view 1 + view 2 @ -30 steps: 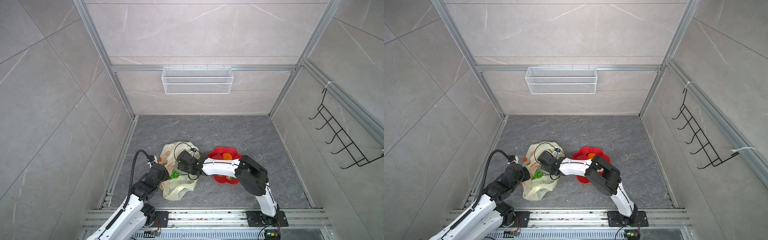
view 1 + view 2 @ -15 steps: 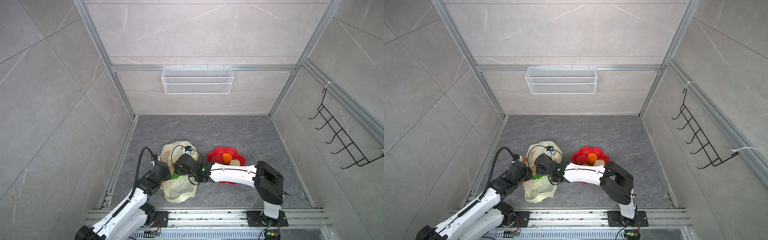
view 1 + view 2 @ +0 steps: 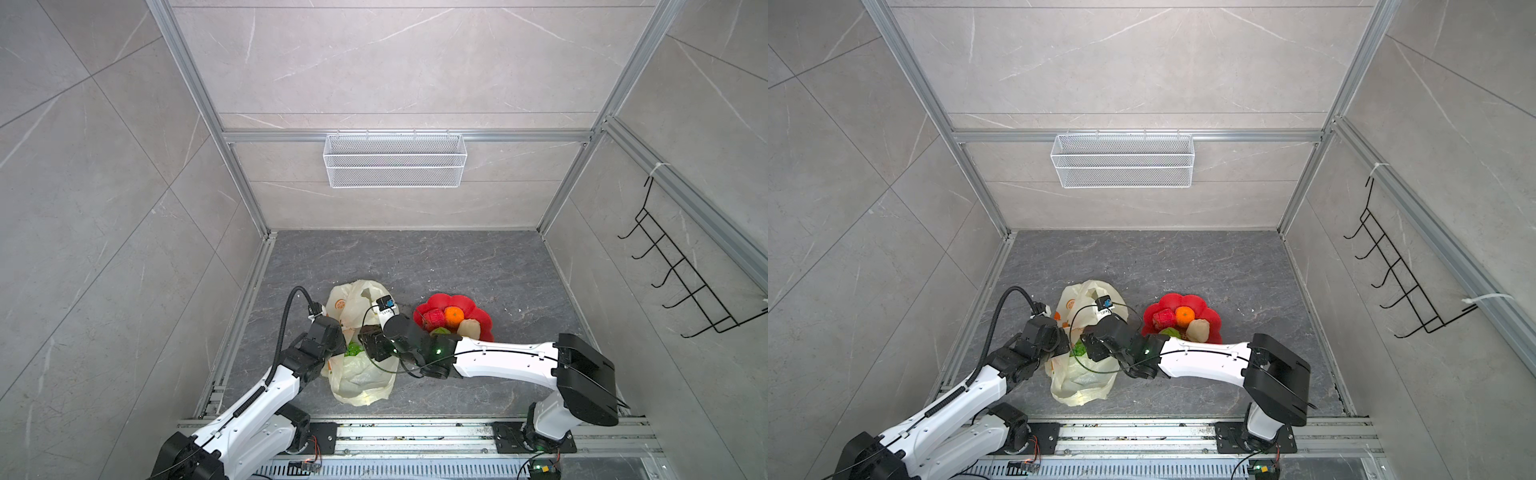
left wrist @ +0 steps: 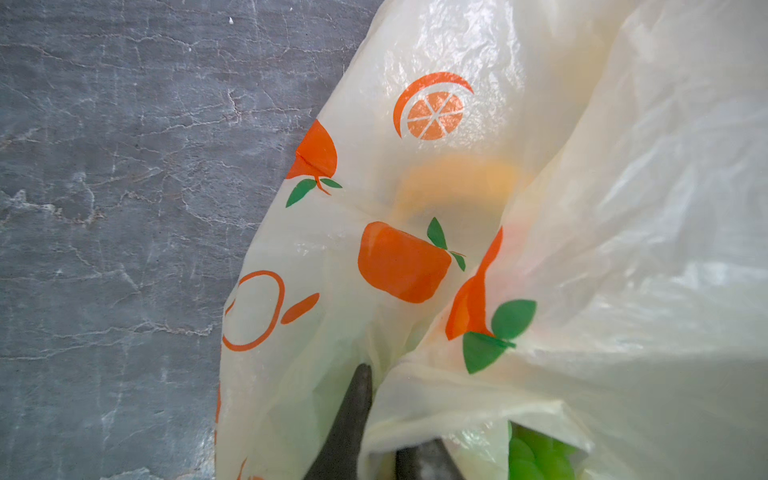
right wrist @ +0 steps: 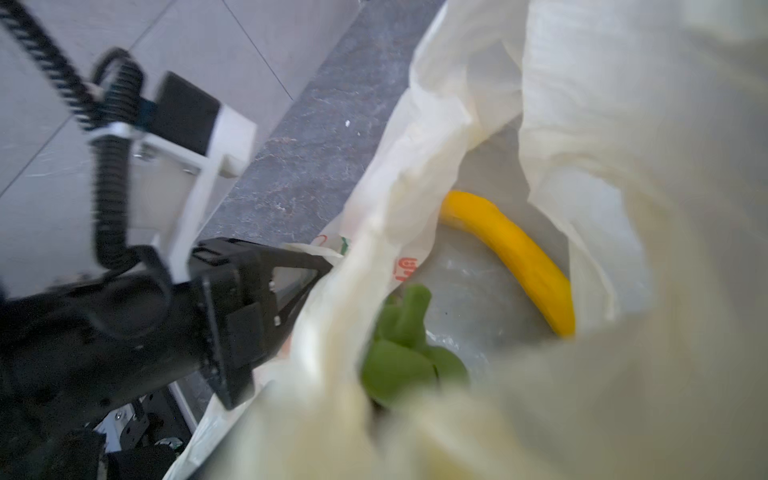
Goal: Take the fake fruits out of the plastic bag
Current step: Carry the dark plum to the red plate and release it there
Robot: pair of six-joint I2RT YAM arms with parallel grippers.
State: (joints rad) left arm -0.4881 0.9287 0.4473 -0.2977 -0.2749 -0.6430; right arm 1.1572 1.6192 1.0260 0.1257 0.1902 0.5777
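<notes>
cream plastic bag point(image 3: 361, 382) stretches front to back.

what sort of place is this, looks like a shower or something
Probably a robot test booth dressed as a tiled room: grey tile walls in aluminium framing, a wire basket and hook rack, robot arms bolted to a front rail.

- plastic bag point(image 4: 419, 54): translucent cream, printed with orange fruits and green leaves
- banana point(image 5: 511, 253): yellow
- grape bunch point(image 5: 399, 361): green
- plate point(image 3: 455, 300): red
- floor point(image 3: 415, 257): dark grey, veined with pale lines
</notes>
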